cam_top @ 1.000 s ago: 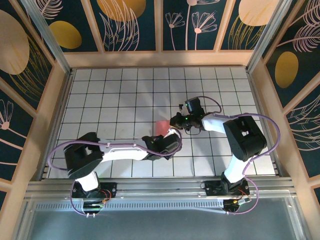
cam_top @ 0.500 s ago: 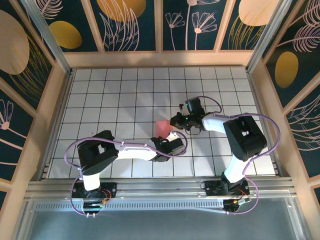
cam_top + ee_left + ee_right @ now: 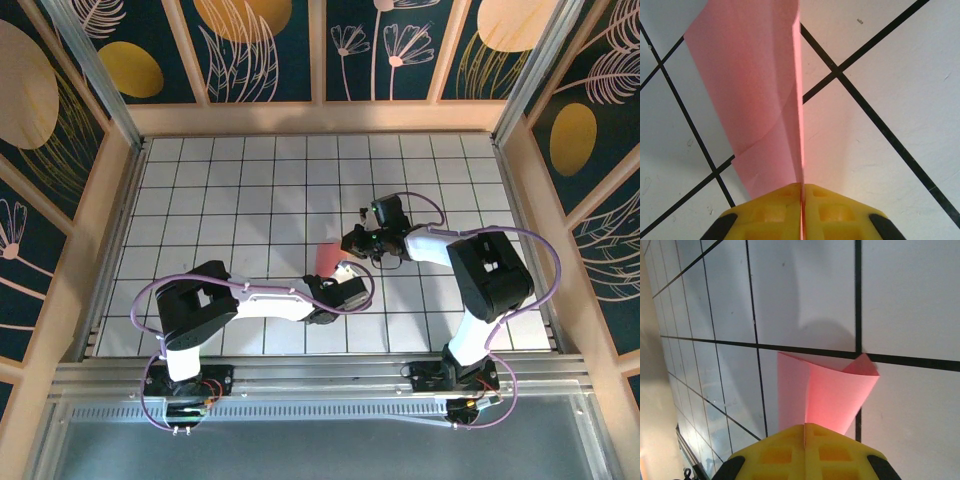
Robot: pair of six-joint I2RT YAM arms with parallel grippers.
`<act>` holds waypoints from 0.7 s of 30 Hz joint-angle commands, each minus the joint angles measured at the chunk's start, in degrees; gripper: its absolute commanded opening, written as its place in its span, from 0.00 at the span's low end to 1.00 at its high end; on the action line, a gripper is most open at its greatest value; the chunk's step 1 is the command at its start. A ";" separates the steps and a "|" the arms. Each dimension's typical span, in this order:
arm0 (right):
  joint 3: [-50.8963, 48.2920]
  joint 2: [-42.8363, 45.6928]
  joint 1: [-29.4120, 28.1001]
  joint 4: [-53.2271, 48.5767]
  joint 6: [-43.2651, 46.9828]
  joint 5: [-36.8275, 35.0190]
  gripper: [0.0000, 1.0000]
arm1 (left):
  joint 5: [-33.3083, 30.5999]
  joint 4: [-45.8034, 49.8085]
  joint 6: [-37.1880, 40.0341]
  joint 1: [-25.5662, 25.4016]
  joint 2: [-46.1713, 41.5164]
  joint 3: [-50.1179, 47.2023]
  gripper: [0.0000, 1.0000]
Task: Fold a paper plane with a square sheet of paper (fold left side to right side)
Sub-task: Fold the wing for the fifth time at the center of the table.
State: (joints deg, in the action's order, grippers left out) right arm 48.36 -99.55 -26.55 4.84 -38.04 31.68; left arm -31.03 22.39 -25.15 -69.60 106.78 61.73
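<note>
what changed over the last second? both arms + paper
The left arm pulled its elbow in to the right and nudged its gripper forward. The left gripper then closed on the near edge of the pink paper. From above, the paper now looks narrower and more upright. The right gripper stayed shut on the paper's far side, at about the same spot.

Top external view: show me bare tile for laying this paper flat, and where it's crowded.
Free: the tiled table along the far wall and its far-left quarter. Crowded: centre-right, where the left gripper and right gripper pinch the pink paper.
</note>
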 commanded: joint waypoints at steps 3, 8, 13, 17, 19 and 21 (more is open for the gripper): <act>-1.58 4.22 2.20 -3.70 1.54 -4.14 0.09 | 0.32 -1.79 -0.97 -0.27 1.22 -1.07 0.04; -3.78 10.91 6.09 -8.94 4.26 -10.41 0.31 | 1.95 -3.45 -0.81 -0.18 0.20 -1.52 0.00; -6.46 19.34 11.60 -13.58 8.32 -15.07 0.44 | 9.14 -7.83 -0.34 1.78 -3.75 -3.39 0.00; -10.50 26.35 13.81 -11.84 10.63 -15.11 0.50 | 19.49 -13.56 -1.02 6.00 -7.38 -6.80 0.00; -12.60 28.71 13.89 -10.02 11.05 -13.79 0.52 | 24.83 -16.69 -1.66 8.33 -8.26 -8.92 0.00; -14.83 30.25 13.95 -7.27 10.82 -11.47 0.53 | 29.89 -19.52 -2.28 10.46 -10.72 -10.43 0.00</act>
State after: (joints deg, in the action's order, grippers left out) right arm 36.23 -71.02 -12.73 -4.51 -28.91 18.79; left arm -11.14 8.88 -25.56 -61.32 98.70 53.28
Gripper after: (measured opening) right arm 0.525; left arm 0.046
